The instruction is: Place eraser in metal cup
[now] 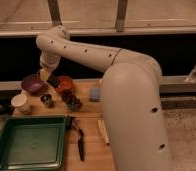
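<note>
My gripper (pixel 50 76) hangs at the end of the white arm, at the back left of the wooden table, between the purple bowl and the orange bowl. A small dark oblong block, the eraser (pixel 54 80), sits at its tip, held above the table. The metal cup (pixel 47 100), short and shiny grey with a dark inside, stands on the table below and slightly in front of the gripper, apart from it.
A white paper cup (pixel 21 103) stands left of the metal cup. A purple bowl (pixel 33 84), an orange bowl (pixel 66 83), a dark bunch (pixel 73 103) and a light blue block (pixel 94 93) lie nearby. A green tray (pixel 28 142) and a black tool (pixel 81 145) are in front.
</note>
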Controlling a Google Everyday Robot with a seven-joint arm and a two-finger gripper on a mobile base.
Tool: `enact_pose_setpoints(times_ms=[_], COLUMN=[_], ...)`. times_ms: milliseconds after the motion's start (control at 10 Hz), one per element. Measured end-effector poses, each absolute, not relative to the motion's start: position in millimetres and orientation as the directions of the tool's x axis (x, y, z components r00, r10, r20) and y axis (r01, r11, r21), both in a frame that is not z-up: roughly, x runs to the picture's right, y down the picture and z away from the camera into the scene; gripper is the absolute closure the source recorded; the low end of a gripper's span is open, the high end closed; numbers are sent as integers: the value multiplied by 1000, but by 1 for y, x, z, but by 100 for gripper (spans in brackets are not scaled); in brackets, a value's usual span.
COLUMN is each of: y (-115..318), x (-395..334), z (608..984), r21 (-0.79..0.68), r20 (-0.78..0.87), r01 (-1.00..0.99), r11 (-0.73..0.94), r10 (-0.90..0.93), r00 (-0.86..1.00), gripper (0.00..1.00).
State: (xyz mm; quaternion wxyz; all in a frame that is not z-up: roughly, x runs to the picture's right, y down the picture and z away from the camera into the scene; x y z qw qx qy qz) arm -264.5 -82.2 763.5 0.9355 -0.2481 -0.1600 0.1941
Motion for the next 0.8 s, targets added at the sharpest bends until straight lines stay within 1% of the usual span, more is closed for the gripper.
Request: enact_pose_setpoints(times_ms=[200, 800], y=[-75, -73], x=[-282, -285], z=[772, 773], r21=[-560, -567], r20=[222, 223], r01=[-247, -241], r11=[791, 787], r10=[431, 429], r00=[875, 876], gripper=[100, 100])
